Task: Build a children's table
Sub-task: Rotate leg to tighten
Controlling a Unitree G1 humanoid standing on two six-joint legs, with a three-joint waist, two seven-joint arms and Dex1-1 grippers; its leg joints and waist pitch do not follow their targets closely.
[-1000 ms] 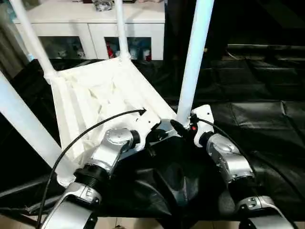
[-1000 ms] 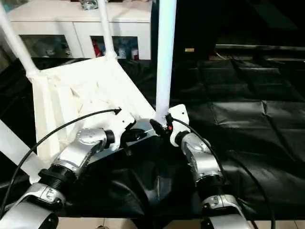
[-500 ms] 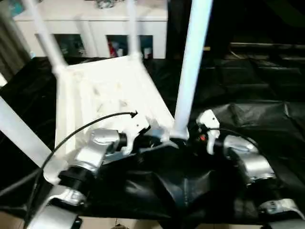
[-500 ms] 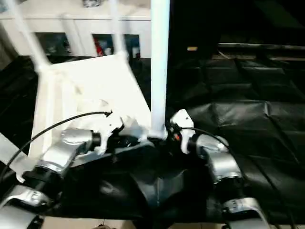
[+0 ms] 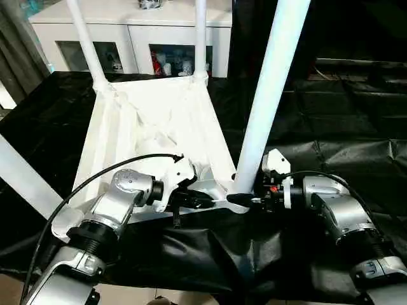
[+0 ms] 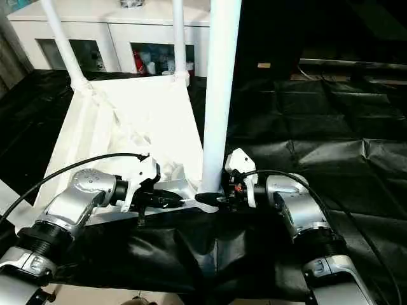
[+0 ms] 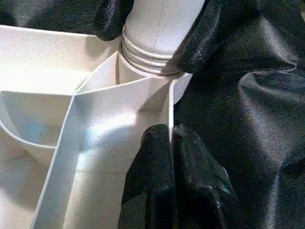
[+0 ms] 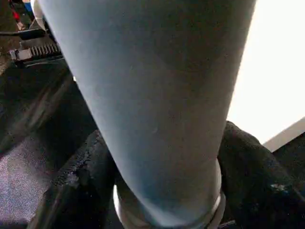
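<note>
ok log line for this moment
left gripper: shut on tabletop rim | right gripper: around leg base

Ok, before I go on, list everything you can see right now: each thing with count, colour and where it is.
tabletop: one, white, upside down on the black sheet, ribbed underside up.
legs: four, white, standing up from the tabletop's corner sockets; two far, two near.
black sheet: one, black, spread under the tabletop and out to the right.
cabinet: one, white, glass-fronted shelves, behind the work.
small items: several, mixed colours, on the cabinet shelves; too small to tell.
left gripper: black fingers shut on the tabletop's thin edge wall beside the near right socket.
right gripper: black fingers either side of the near right leg's base.
</note>
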